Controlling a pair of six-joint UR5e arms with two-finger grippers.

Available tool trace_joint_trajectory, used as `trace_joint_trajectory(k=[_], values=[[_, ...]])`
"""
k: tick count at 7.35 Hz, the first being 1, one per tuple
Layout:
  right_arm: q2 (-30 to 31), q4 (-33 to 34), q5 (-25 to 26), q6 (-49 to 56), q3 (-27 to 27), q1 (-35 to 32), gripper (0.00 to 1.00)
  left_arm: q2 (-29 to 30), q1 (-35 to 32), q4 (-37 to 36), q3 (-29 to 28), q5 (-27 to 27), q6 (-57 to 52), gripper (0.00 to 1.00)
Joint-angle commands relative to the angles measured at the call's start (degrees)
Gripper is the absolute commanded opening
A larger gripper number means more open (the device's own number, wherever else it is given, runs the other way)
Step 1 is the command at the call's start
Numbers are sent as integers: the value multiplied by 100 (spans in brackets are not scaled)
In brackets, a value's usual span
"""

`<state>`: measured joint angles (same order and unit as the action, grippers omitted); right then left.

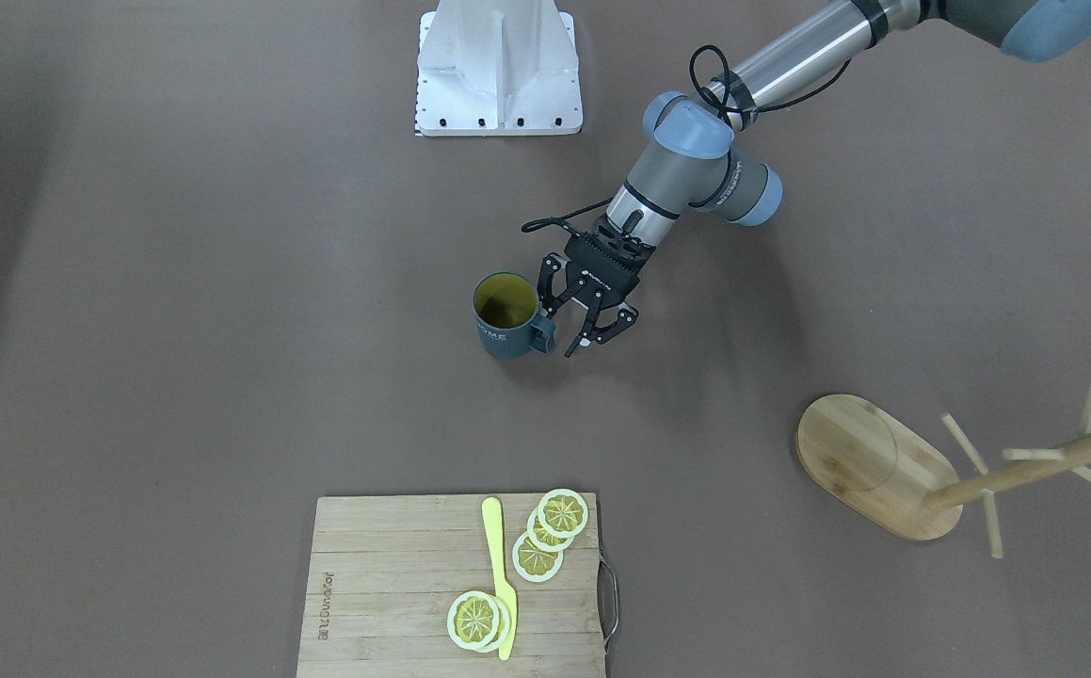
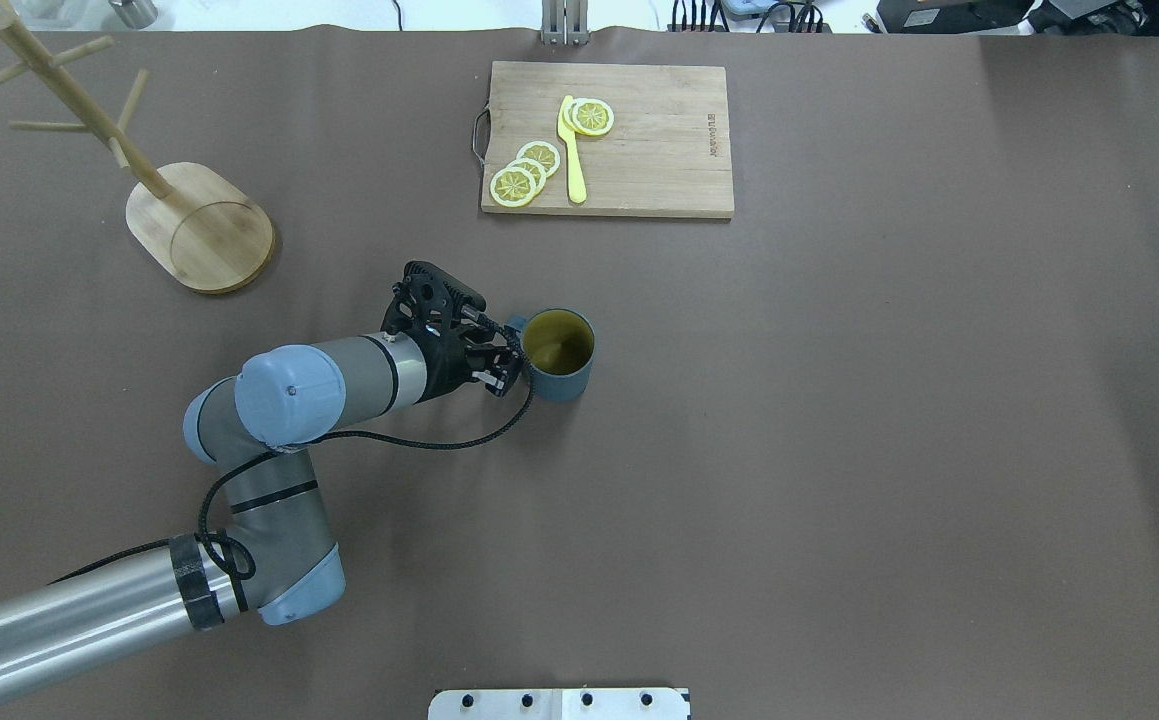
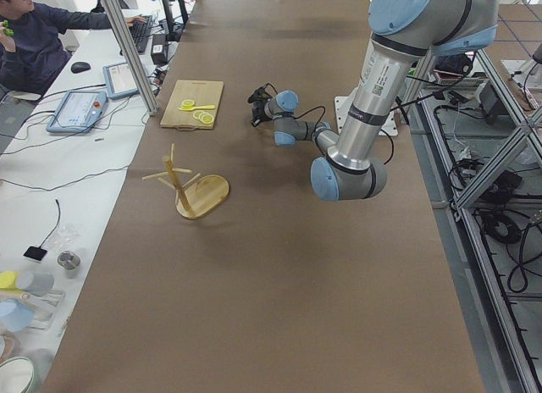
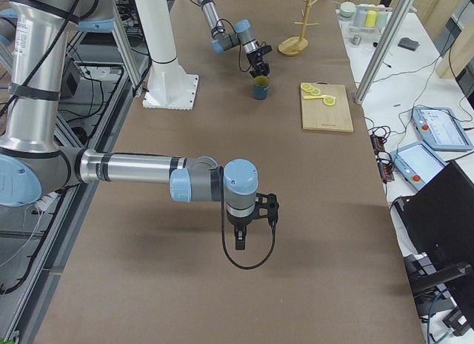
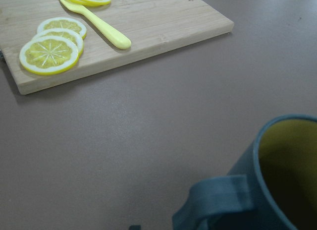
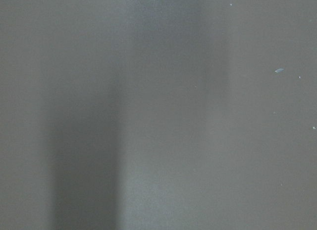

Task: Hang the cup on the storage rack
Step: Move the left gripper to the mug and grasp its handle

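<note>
Left gripper [image 1: 561, 330], reaching low over the table [image 1: 178, 282] with its jaws spread. The cup [image 1: 505, 325] stands upright on the table directly ahead of the fingertips, its yellow interior facing up. The cup's loop handle [image 1: 543, 335] points back toward the gripper and sits right at the fingertips. Whether it lies between them or just beside them cannot be told. The wrist view shows the handle low and centred, with the cup body to its right.

The storage rack [image 1: 870, 461] stands upright well apart from this gripper, behind it and off to one side. A cutting board [image 1: 385, 584] lies off to the side of the cup and the gripper, carrying lemon slices [image 1: 537, 557] and a yellow knife [image 1: 500, 565].

Right gripper [image 4: 240, 240], pointing down over bare table, far from the cup. Its jaws are open.
</note>
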<state>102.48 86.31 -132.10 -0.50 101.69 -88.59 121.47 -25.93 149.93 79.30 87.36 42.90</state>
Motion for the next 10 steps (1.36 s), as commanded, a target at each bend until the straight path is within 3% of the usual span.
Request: trace_joint_trajectory(k=[1, 3, 8, 10], values=[[0, 0, 0, -3, 0, 0, 100, 18, 0, 10, -12, 0, 8, 49], [0, 0, 0, -3, 0, 0, 100, 44, 0, 27, -12, 0, 8, 44], [0, 0, -9, -3, 0, 0, 100, -9, 0, 608, -12, 0, 25, 1], [0, 0, 0, 6, 0, 0, 100, -18, -78, 783, -3, -9, 104, 0]])
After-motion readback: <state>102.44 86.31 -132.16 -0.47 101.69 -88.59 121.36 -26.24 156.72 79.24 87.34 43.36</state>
